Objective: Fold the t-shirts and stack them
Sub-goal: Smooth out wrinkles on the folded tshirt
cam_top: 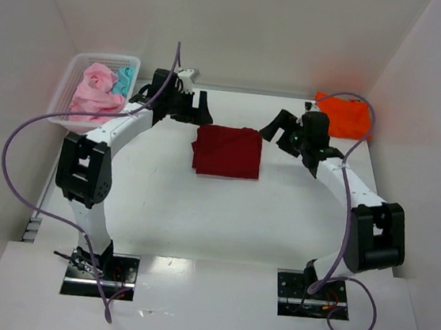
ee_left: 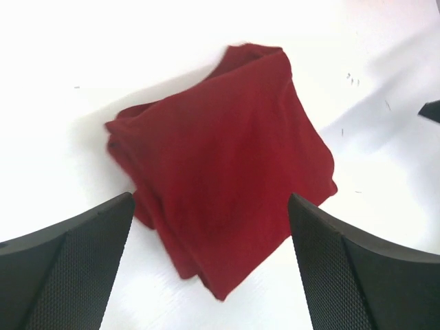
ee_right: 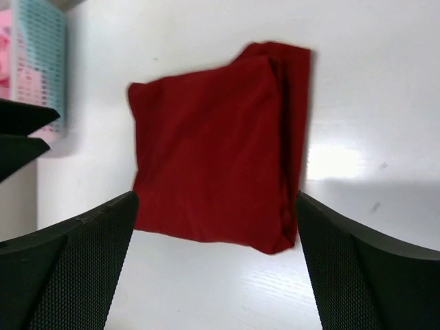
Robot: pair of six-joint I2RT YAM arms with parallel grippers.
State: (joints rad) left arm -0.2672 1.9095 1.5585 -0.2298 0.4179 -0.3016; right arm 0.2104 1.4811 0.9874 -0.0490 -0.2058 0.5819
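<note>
A dark red t-shirt [cam_top: 227, 151] lies folded into a rough square in the middle of the table, also in the left wrist view [ee_left: 220, 165] and the right wrist view [ee_right: 213, 144]. My left gripper [cam_top: 203, 109] hovers open just off its back left corner, nothing between the jaws [ee_left: 210, 203]. Off the back right corner my right gripper [cam_top: 275, 128] is open too and holds nothing [ee_right: 216, 199]. An orange t-shirt [cam_top: 344, 115] lies folded at the back right. Pink t-shirts [cam_top: 95, 91] and a teal one [cam_top: 121, 84] are bunched in the basket.
The white mesh basket [cam_top: 71, 76] stands at the back left corner, its side showing in the right wrist view [ee_right: 41, 69]. White walls close the table in at the back and on both sides. Purple cables loop from both arms.
</note>
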